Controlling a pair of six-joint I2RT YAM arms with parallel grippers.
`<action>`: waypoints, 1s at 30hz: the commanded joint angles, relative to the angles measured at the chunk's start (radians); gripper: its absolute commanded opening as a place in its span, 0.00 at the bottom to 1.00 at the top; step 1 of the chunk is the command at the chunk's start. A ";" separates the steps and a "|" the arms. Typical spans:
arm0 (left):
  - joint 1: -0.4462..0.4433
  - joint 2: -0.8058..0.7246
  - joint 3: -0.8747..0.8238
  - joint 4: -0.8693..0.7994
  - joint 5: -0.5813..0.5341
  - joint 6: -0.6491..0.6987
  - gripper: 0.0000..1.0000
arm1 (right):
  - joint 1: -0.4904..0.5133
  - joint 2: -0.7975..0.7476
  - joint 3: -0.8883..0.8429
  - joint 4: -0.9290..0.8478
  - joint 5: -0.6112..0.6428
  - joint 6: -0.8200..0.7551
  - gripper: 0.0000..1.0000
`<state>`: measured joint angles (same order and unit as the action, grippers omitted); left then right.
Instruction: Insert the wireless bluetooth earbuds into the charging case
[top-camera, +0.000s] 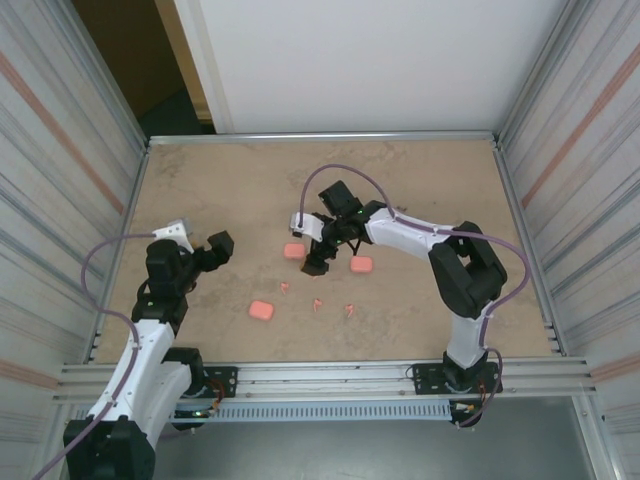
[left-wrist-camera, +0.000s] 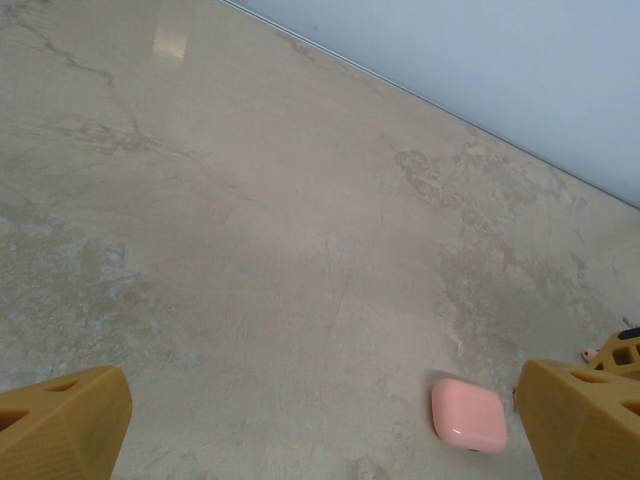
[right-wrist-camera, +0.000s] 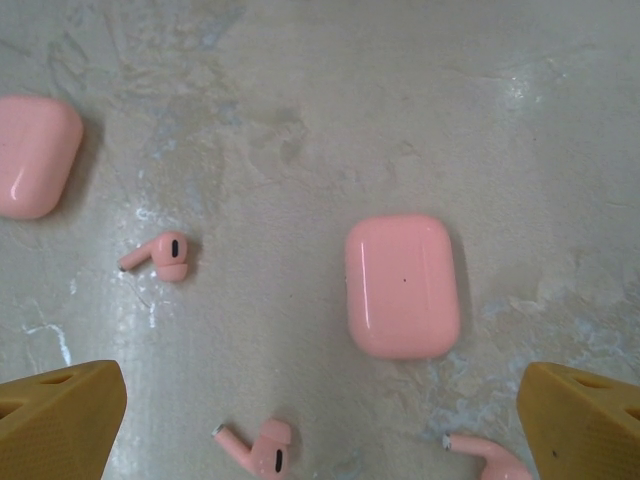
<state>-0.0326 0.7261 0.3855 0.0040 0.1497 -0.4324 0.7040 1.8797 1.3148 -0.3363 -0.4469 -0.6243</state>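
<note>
Barely started imo: both the right pincer (top-camera: 318, 262) and left pincer (top-camera: 220, 243) gape wide and empty, the right one hovering over a shut pink case (right-wrist-camera: 402, 285) with earbuds (right-wrist-camera: 165, 255) loose on the worktop (right-wrist-camera: 300, 100) at its 9, 7 and 5 o'clock, so I'd guess that lid needs popping next.

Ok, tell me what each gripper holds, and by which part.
Nothing is held. The left gripper and the right gripper are both open above the table; the cases and earbuds lie loose.
</note>
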 joint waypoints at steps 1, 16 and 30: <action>-0.002 -0.008 -0.006 0.021 0.003 -0.008 0.99 | 0.015 0.044 0.053 -0.039 0.020 -0.053 0.99; -0.002 0.001 -0.006 0.034 0.004 0.000 0.99 | 0.032 0.184 0.168 -0.098 0.073 -0.095 0.96; -0.001 0.001 -0.004 0.036 0.016 0.004 0.99 | 0.038 0.275 0.258 -0.144 0.117 -0.095 0.87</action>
<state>-0.0326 0.7280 0.3828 0.0051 0.1501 -0.4316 0.7349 2.1288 1.5379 -0.4305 -0.3382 -0.7010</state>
